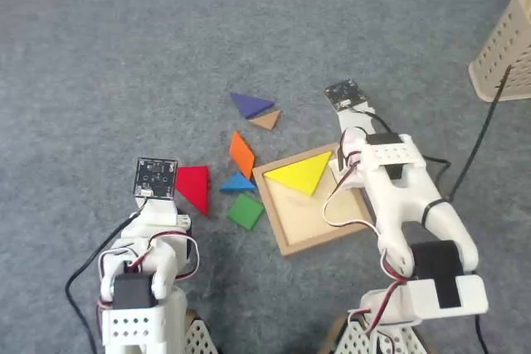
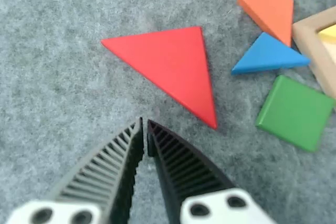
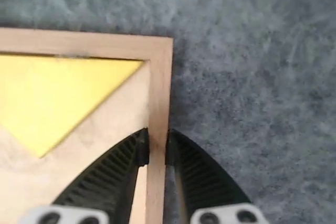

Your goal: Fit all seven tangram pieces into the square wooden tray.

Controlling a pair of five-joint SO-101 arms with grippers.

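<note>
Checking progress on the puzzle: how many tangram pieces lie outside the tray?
6, all on the carpet beside the tray: purple triangle, brown triangle, orange parallelogram, blue triangle, green square, red triangle. With the yellow triangle in the tray, that makes seven; none seems hidden.

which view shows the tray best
High view: nearly the whole tray shows, one side under the right arm. Left wrist view catches a corner at its edge; right wrist view sees one corner close up, its rim in the right pincer.
</note>
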